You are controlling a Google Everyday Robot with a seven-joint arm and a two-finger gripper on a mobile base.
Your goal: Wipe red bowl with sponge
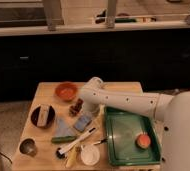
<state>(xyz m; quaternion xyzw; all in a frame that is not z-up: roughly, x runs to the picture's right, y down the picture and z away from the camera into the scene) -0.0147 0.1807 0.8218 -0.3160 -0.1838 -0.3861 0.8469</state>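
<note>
The red bowl (66,91) sits at the back left of the wooden table (119,89). The sponge (83,121), a small light blue-grey block, lies near the table's middle, in front of and to the right of the bowl. My arm reaches in from the right. My gripper (89,111) points down just above and behind the sponge, to the right of the bowl. The arm's white wrist hides part of it.
A black round dish (42,115) holds a beige block. A pale blue cloth (63,129) lies left of the sponge. A green tray (123,150) holds an orange-red ball (143,141). A metal cup (28,146), a white cup (90,155) and utensils (78,141) lie near the front edge. A dark brown thing (77,106) is by the gripper.
</note>
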